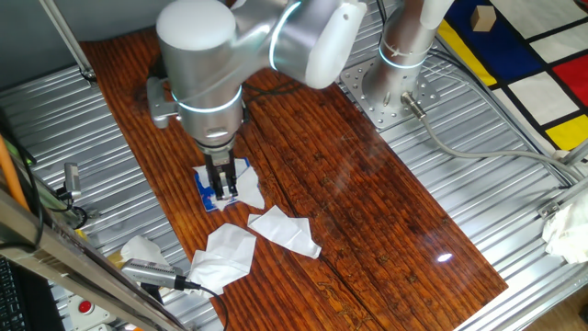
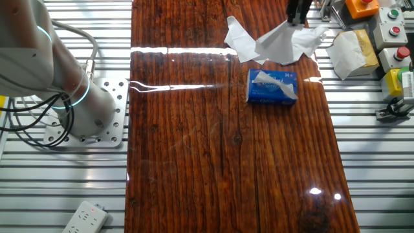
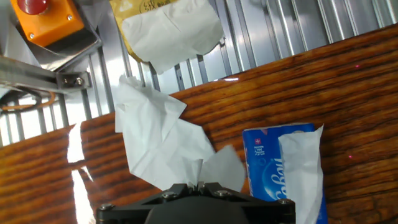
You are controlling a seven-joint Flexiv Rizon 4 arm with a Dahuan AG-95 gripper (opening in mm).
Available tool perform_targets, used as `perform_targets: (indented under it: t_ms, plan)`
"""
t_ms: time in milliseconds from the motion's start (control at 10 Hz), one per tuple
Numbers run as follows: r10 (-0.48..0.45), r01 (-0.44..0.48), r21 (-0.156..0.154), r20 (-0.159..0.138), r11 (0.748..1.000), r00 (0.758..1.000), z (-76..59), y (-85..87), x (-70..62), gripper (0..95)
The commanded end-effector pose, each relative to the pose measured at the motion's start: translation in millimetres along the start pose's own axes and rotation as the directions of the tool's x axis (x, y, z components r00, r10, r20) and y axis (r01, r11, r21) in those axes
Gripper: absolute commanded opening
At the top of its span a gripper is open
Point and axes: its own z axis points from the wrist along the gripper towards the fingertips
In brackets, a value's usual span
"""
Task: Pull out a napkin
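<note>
Hand view showed the end effector (image 3: pixel 199 184) clenched on a napkin (image 3: pixel 214 171), its pinched edge held beside the blue tissue pack (image 3: pixel 267 165) on the wooden tabletop (image 3: pixel 348 93), while another white sheet (image 3: pixel 155 134) lay just behind

You have bare wooden tabletop (image 2: pixel 194 162) across the frame's lower half. The blue tissue pack (image 2: pixel 270 88) and loose tissues (image 2: pixel 259 42) crowd the upper right.

Bright, even overhead light; white glare streaks on the glossy wooden tabletop (image 2: pixel 194 129); sharp focus.
</note>
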Motion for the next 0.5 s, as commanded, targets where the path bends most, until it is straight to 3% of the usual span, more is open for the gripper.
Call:
perform_targets:
  t_ms: [100, 500]
  plan:
    - [-0.017, 0.017, 0.012, 0.003, 1.000, 1.000, 3.5, -6.4, 1.7, 0.0]
    - [-0.023, 0.023, 0.025, -0.006, 0.999, 1.000, 1.3, -8.1, 2.9, 0.0]
